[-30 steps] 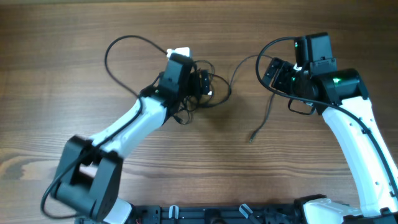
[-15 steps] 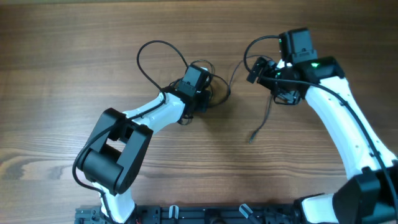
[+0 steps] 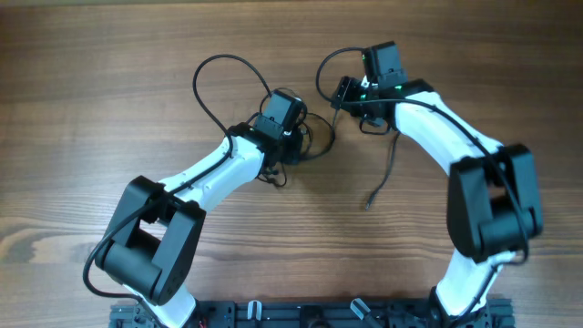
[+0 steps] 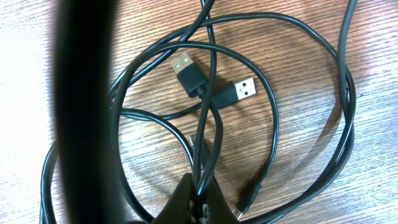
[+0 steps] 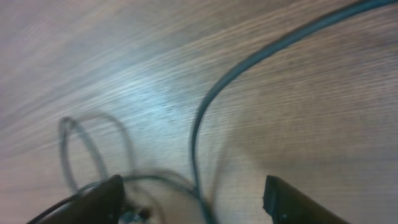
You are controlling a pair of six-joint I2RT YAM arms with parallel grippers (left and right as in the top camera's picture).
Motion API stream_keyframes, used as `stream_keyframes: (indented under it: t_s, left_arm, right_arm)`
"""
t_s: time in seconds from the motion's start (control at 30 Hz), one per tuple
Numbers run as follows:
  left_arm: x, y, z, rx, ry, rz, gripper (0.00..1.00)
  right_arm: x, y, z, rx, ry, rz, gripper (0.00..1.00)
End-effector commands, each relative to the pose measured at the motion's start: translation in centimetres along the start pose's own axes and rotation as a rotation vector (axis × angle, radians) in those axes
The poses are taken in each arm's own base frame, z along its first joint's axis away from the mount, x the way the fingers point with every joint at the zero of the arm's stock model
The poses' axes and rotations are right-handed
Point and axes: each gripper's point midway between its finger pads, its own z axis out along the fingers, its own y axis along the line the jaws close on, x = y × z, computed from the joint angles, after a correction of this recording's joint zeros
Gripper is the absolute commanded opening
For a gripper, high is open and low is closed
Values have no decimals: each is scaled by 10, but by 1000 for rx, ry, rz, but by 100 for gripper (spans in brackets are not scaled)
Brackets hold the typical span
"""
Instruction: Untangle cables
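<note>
The cables (image 3: 314, 138) lie as a small black bundle at the table's middle. In the left wrist view they are overlapping loops (image 4: 273, 118) with two USB plugs (image 4: 189, 71) (image 4: 239, 92) inside and a small plug (image 4: 247, 200) near the bottom. My left gripper (image 3: 296, 137) (image 4: 200, 200) is shut on two strands that rise from the bundle. One loose cable (image 3: 392, 164) trails from beside the right gripper down to a plug end (image 3: 369, 202). My right gripper (image 3: 344, 91) (image 5: 196, 205) is open just right of the bundle. A blurred strand (image 5: 205, 124) runs between its fingers without touching them.
Each arm's own thicker black wire arcs over the wood: one loop (image 3: 205, 77) at the upper left, one (image 3: 321, 68) by the right gripper. The left arm (image 3: 196, 182) and right arm (image 3: 455, 146) reach in from the front. Bare wooden table (image 3: 91, 109) surrounds the bundle.
The left gripper has closed on strands of the bundle. The right arm has swung left toward the bundle, and its jaws have narrowed somewhat.
</note>
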Motion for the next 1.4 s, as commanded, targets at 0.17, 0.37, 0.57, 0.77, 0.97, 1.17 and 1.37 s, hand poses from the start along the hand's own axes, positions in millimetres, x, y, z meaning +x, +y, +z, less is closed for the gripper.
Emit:
stream_keyframes:
  t_s: [0.17, 0.37, 0.57, 0.77, 0.97, 1.17, 1.37]
  left_arm:
    - [2, 3, -6, -7, 4, 0, 4]
    - [4, 118, -16, -367, -15, -299, 4]
    - [45, 219, -31, -495, 70, -657, 4]
    - [59, 236, -36, -523, 107, -702, 4]
    - [70, 251, -43, -598, 90, -849, 4]
    - [121, 320, -66, -656, 141, -1114, 4]
    - [50, 252, -28, -155, 51, -1001, 4]
  right_arm:
    - [8, 13, 40, -137, 51, -66, 4]
    - [-69, -8, -129, -178, -184, -126, 4]
    - [-103, -96, -338, -29, -638, -32, 4]
    - [-92, -168, -355, 188, -643, 119, 4]
    - [-82, -210, -362, 380, -650, 261, 4]
    - [-68, -242, -372, 363, -660, 494, 5]
    - [-74, -153, -306, 154, -461, 135, 5]
